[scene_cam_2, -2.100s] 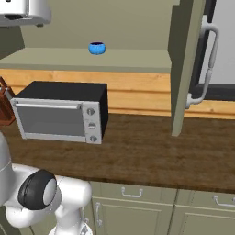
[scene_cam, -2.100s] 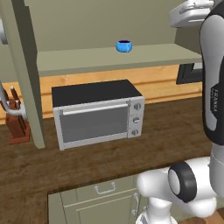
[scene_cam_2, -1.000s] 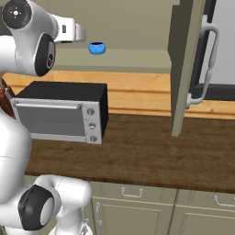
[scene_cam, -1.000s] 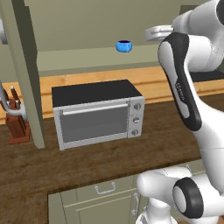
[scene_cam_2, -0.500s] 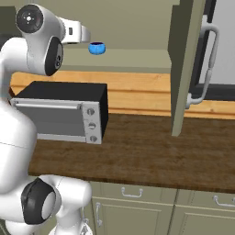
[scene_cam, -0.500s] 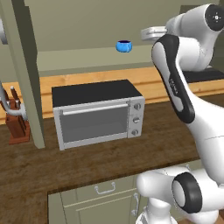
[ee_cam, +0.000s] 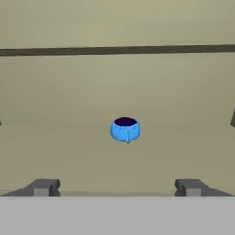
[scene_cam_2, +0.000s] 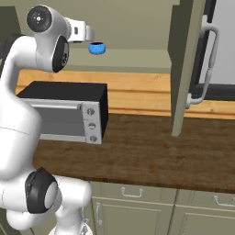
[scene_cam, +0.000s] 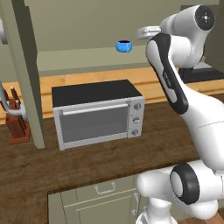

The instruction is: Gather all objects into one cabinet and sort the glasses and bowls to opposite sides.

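A small blue bowl with a dark inside stands alone on the shelf of the olive-green wall cabinet. The right base view has the bowl near the shelf's middle. My gripper is raised to shelf height, directly in front of the bowl, apart from it. In the hand view the bowl sits straight ahead, well beyond the two fingertips, which stand wide apart with nothing between them. The gripper is open.
The cabinet's right door hangs open with its long grey handle; the left door also stands open. Below the shelf a black toaster oven and a knife block stand on the wooden counter.
The arm has swung from high on the right toward the shelf. The hand has come closer to the blue bowl over the last second. The jaws stayed open and the bowl has not moved.
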